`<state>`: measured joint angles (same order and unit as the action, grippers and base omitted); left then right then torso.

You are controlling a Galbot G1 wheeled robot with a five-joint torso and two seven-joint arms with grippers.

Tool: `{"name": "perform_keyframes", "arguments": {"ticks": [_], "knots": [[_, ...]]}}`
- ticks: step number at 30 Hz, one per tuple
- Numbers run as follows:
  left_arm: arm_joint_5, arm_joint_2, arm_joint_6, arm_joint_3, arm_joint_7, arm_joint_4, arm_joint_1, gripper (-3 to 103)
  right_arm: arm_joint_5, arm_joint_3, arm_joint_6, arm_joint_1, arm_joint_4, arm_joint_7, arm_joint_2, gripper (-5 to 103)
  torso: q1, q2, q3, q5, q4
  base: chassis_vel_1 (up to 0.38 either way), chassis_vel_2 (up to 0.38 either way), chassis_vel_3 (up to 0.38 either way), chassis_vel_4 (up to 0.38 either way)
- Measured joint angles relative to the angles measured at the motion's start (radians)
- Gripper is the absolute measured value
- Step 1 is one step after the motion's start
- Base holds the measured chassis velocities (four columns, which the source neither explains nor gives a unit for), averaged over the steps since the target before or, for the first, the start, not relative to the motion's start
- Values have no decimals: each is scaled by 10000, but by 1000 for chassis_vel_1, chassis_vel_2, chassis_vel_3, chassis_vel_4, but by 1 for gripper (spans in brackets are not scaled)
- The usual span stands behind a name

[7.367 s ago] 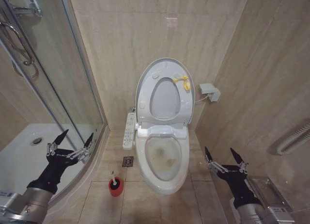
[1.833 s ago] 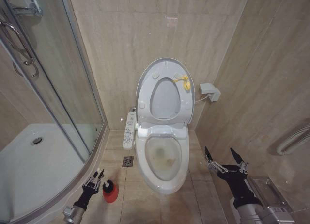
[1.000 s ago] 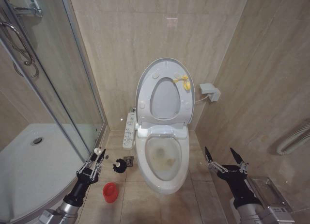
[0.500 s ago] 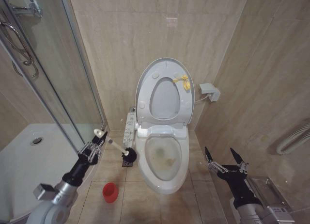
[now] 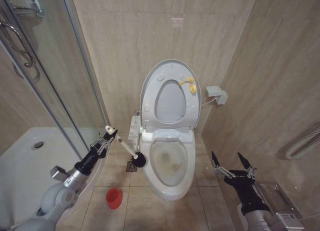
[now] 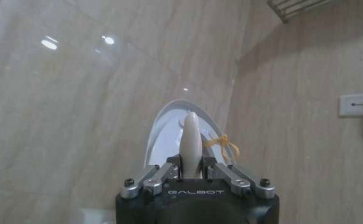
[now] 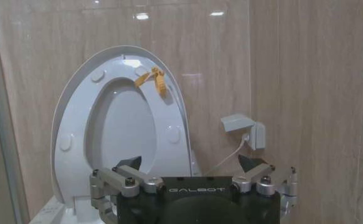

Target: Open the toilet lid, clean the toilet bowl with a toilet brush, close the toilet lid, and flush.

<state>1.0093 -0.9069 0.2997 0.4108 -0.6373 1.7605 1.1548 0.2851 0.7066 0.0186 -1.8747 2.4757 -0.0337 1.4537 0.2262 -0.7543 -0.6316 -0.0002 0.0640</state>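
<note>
Lid (image 5: 170, 73) up against the wall, left gripper (image 5: 107, 139) clamped on brush (image 5: 131, 154) beside bowl (image 5: 167, 167), right gripper (image 5: 231, 163) apart, waiting low at right.

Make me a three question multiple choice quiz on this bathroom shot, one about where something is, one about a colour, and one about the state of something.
1. Where is the toilet brush head?
A. inside the red holder
B. in the air beside the toilet bowl's rim
C. on the shower tray

2. What colour is the brush holder on the floor?
A. red
B. blue
C. white

3. How is the toilet lid?
A. shut
B. raised against the wall
C. removed

Answers:
1 B: the left gripper holds the toilet brush, its dark head just left of the toilet bowl.
2 A: the holder is red.
3 B: the toilet lid stands upright; the right gripper waits open.
</note>
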Motion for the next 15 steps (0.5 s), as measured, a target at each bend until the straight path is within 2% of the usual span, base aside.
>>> {"name": "perform_keyframes", "arguments": {"ticks": [5, 6, 10, 11, 14, 15], "knots": [[156, 120, -166, -1087, -18, -580, -1533, 20, 0, 0, 0, 0, 0, 0, 0, 100, 0, 0, 1, 4, 1, 0, 0, 0, 0], [156, 120, -166, -1087, -18, -580, -1533, 20, 0, 0, 0, 0, 0, 0, 0, 100, 0, 0, 1, 4, 1, 0, 0, 0, 0], [161, -109, -184, -2402, -13, -1547, -2749, 20, 0, 0, 0, 0, 0, 1, 0, 100, 0, 0, 0, 1, 0, 0, 0, 0, 0], [161, -109, -184, -2402, -13, -1547, -2749, 20, 0, 0, 0, 0, 0, 1, 0, 100, 0, 0, 0, 1, 0, 0, 0, 0, 0], [273, -618, 194, -3501, -475, -2887, -3735, 20, 0, 0, 0, 0, 0, -1, 2, 100, -1, 0, 0, 3, 0, 0, 0, 0, 0], [273, -618, 194, -3501, -475, -2887, -3735, 20, 0, 0, 0, 0, 0, -1, 2, 100, -1, 0, 0, 3, 0, 0, 0, 0, 0]]}}
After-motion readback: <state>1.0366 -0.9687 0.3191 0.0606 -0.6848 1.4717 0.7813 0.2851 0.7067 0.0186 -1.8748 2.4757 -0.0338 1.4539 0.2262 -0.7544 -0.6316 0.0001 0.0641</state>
